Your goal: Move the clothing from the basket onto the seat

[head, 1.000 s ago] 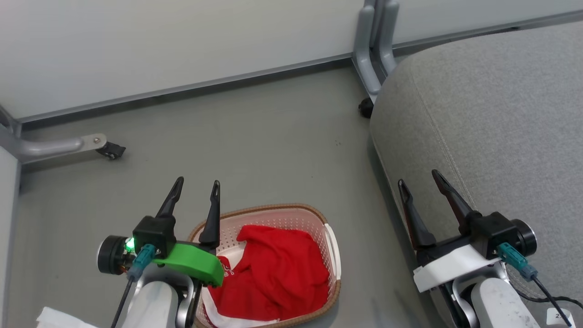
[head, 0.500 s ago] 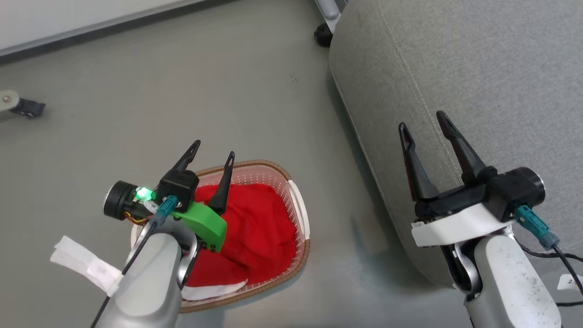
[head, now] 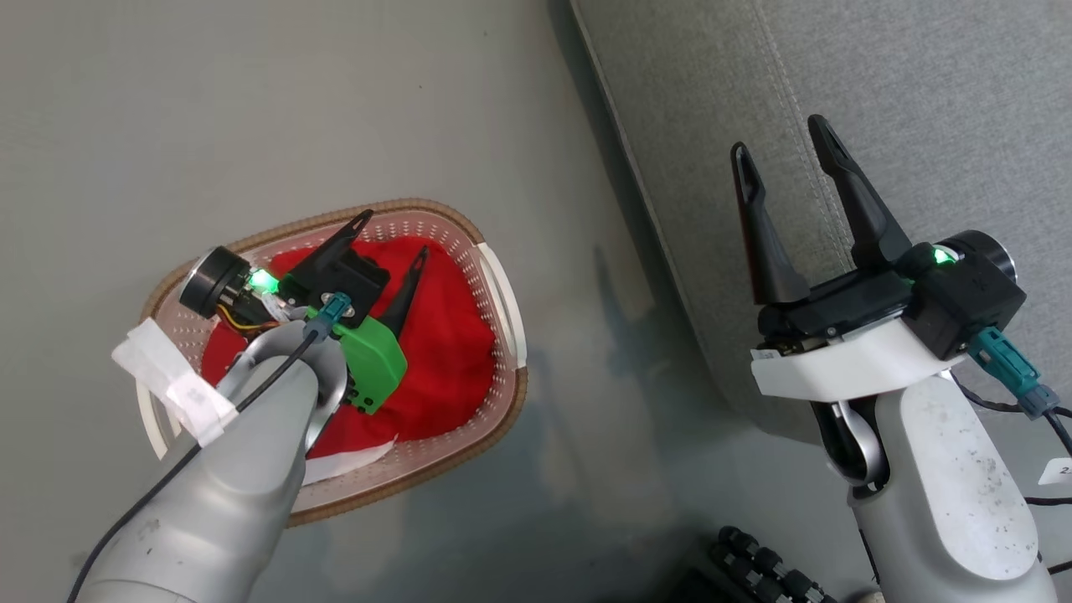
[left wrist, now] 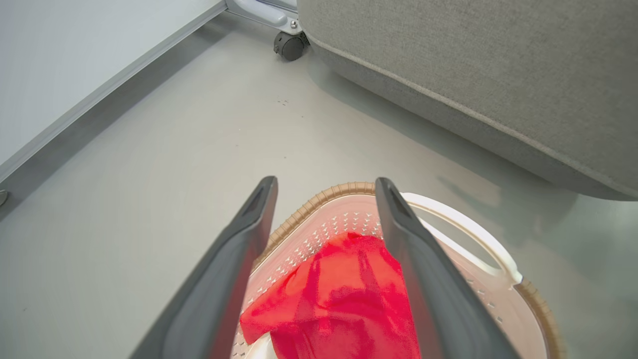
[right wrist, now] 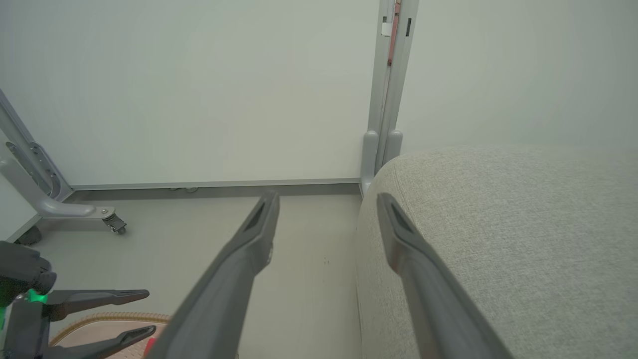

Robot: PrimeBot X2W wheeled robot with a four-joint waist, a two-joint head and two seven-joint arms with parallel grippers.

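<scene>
Grey floor [head: 126,100] carries the basket [head: 402,203], taken as the reference for all positions. Inside the basket lies the jersey [head: 444,352], crumpled and covering most of the bottom, with a white edge showing at the near side. Above the basket, over the jersey, hangs the left gripper [head: 395,231]. Its two fingers are spread apart with nothing between them, and in the left wrist view they frame the far rim and a raised fold of red fabric. Whether the tips touch the cloth cannot be told. To the right of the basket stands the seat [head: 921,84], apart from it, with a strip of bare floor between. Well to the right of the basket, over the seat's near edge, is the right gripper [head: 777,136], its fingers likewise wide apart and empty. Beyond the basket, a caster [left wrist: 289,45] sits at the seat's far corner, before a pale wall panel [right wrist: 199,89].
</scene>
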